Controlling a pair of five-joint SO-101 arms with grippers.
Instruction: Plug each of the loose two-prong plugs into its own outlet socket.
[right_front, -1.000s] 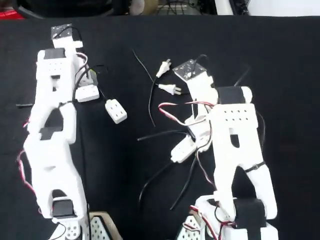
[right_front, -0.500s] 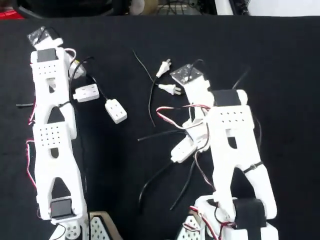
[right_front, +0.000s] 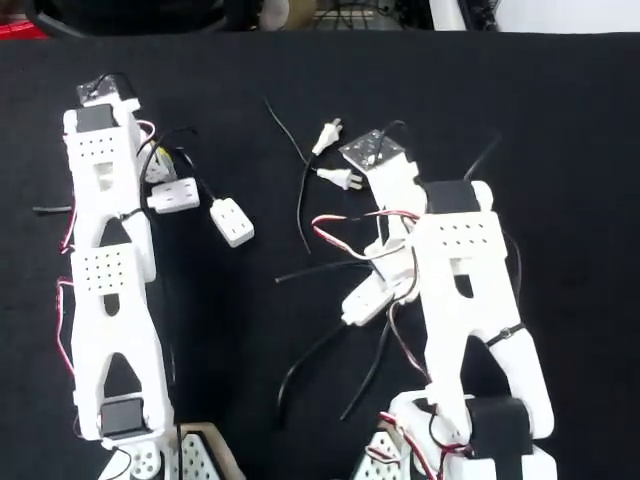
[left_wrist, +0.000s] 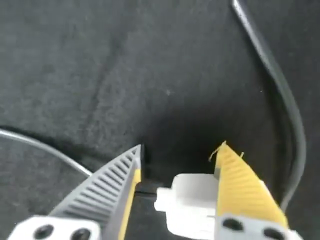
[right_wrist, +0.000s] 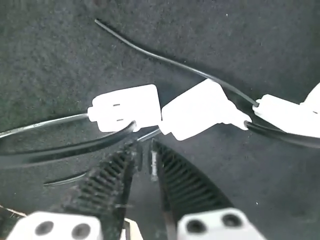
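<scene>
Black cloth covers the counter (right_front: 560, 150), and room clutter lines its 12 o'clock edge. From above, two loose plugs (right_front: 326, 135) lie toward 12 o'clock and two outlet sockets (right_front: 231, 222) toward 9 o'clock. The wrist views add that the left pincer (left_wrist: 180, 147) is spread, a white block (left_wrist: 192, 200) touching one finger, and the right pincer (right_wrist: 144, 148) is pressed almost together.

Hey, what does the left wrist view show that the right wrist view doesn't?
Left wrist view only: the left gripper, open, with a white outlet socket against its yellow finger. Right wrist view only: the right gripper, shut, pointing at a white outlet socket with a plug beside it. Both: black cables on the black cloth.
</scene>
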